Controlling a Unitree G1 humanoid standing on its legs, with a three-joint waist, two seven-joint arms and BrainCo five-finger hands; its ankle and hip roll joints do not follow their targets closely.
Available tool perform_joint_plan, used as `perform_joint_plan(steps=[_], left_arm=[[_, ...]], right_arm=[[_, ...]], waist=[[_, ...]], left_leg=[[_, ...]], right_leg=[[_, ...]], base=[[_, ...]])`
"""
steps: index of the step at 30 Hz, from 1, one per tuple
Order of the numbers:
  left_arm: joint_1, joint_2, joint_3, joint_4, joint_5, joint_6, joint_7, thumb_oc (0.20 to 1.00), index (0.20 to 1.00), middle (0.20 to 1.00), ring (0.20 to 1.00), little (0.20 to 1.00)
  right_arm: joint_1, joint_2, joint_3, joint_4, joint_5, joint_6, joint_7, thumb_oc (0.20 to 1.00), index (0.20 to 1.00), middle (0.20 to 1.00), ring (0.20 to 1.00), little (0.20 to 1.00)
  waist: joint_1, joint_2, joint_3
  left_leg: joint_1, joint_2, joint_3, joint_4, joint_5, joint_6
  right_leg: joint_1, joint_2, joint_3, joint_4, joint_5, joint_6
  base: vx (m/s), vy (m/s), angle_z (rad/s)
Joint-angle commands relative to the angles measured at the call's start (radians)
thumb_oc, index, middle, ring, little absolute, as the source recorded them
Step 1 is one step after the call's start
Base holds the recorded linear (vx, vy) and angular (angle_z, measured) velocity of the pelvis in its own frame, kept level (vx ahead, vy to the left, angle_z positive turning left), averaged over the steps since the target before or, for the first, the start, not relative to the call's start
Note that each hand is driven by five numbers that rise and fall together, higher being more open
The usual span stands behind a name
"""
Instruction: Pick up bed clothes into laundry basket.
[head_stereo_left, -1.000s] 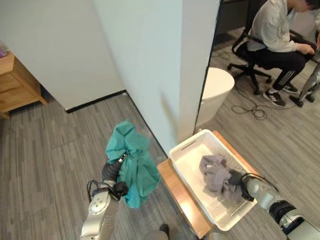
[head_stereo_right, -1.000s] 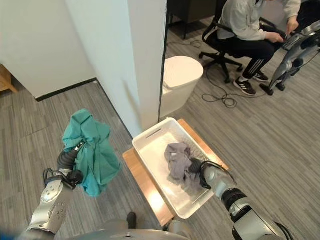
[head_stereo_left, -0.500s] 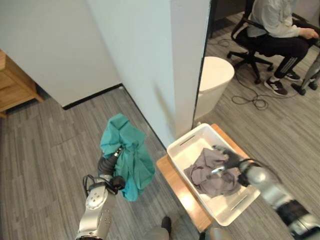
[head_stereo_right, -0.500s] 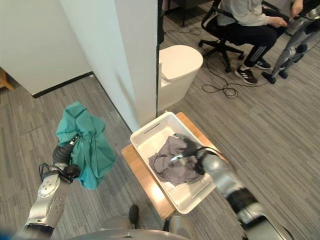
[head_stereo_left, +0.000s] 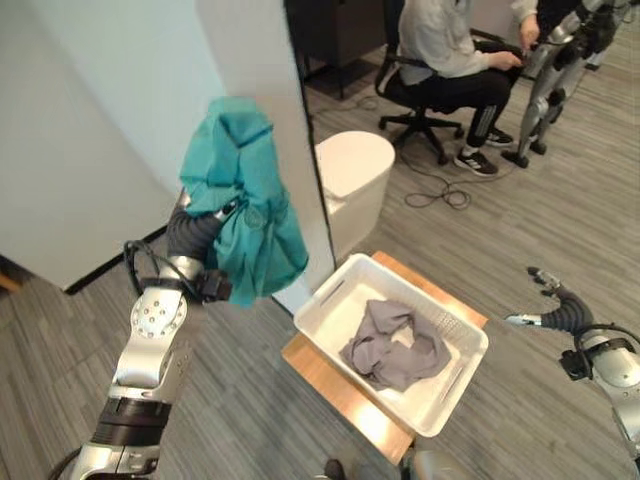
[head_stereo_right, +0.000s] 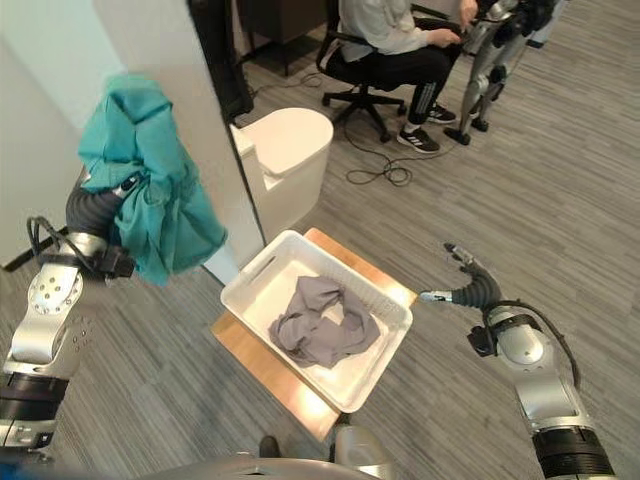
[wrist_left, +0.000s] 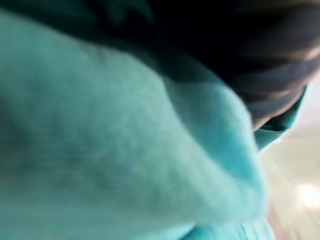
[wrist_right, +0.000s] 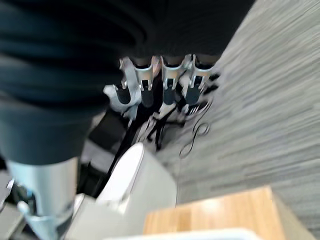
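Left eye view: a soft teal garment drapes over the raised left hand, whose closed fingers hold it. A crumpled grey garment lies in the white plastic laundry basket on a low wooden table. The right hand hovers beside it, fingers straight, empty.

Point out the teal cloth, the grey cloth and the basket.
teal cloth (head_stereo_left: 243, 215): left eye view, middle of the hanging folds.
grey cloth (head_stereo_left: 392, 350): left eye view, centre of the heap.
basket (head_stereo_right: 243, 281): right eye view, white rim by the handle slot.
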Motion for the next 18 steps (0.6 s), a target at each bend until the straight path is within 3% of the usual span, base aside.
perform_joint_plan(steps=[1, 5, 9, 13, 18], left_arm=[[-0.09, 0.079, -0.085, -0.013, -0.024, -0.03, -0.07, 0.2, 0.2, 0.2, 0.2, 0.2], [-0.188, 0.128, -0.202, -0.005, -0.043, 0.002, -0.12, 0.2, 0.2, 0.2, 0.2, 0.2], [-0.292, 0.081, -0.275, 0.126, -0.009, 0.006, -0.087, 0.2, 0.2, 0.2, 0.2, 0.2], [-0.411, 0.023, -0.329, 0.377, 0.052, 0.02, -0.041, 0.2, 0.2, 0.2, 0.2, 0.2], [-0.429, -0.025, -0.339, 0.547, 0.055, 0.035, -0.041, 0.2, 0.2, 0.2, 0.2, 0.2]], right_arm=[[-0.021, -0.009, -0.038, 0.001, 0.032, -0.058, -0.063, 1.0, 1.0, 1.0, 1.0, 1.0], [0.018, 0.013, -0.088, 0.012, 0.018, -0.051, -0.106, 1.0, 1.0, 1.0, 1.0, 1.0], [0.039, 0.049, -0.105, 0.008, 0.037, -0.05, -0.139, 1.0, 1.0, 1.0, 1.0, 1.0], [0.046, 0.068, -0.114, -0.011, 0.058, -0.045, -0.16, 1.0, 1.0, 1.0, 1.0, 1.0], [0.065, 0.085, -0.121, -0.036, 0.08, -0.051, -0.169, 1.0, 1.0, 1.0, 1.0, 1.0]], waist=[[-0.02, -0.018, -0.062], [-0.05, -0.001, -0.063], [-0.085, 0.013, -0.065], [-0.129, 0.032, -0.058], [-0.173, 0.046, -0.042]], left_leg=[[-0.063, -0.005, -0.019, 0.005, 0.06, -0.034], [-0.059, -0.007, -0.006, 0.005, 0.06, -0.035], [-0.053, -0.006, 0.011, 0.005, 0.059, -0.034], [-0.049, -0.005, 0.035, 0.005, 0.056, -0.035], [-0.048, -0.004, 0.066, 0.005, 0.053, -0.035]], right_leg=[[0.111, -0.056, 0.011, 0.029, -0.111, 0.088], [0.106, -0.058, 0.025, 0.033, -0.107, 0.092], [0.103, -0.058, 0.041, 0.04, -0.109, 0.094], [0.091, -0.056, 0.064, 0.041, -0.106, 0.098], [0.07, -0.052, 0.092, 0.045, -0.1, 0.102]], base=[[-0.03, -0.009, -0.11], [-0.02, -0.003, -0.12], [-0.01, 0.008, -0.04], [-0.01, 0.023, -0.16], [-0.02, 0.037, -0.19]])
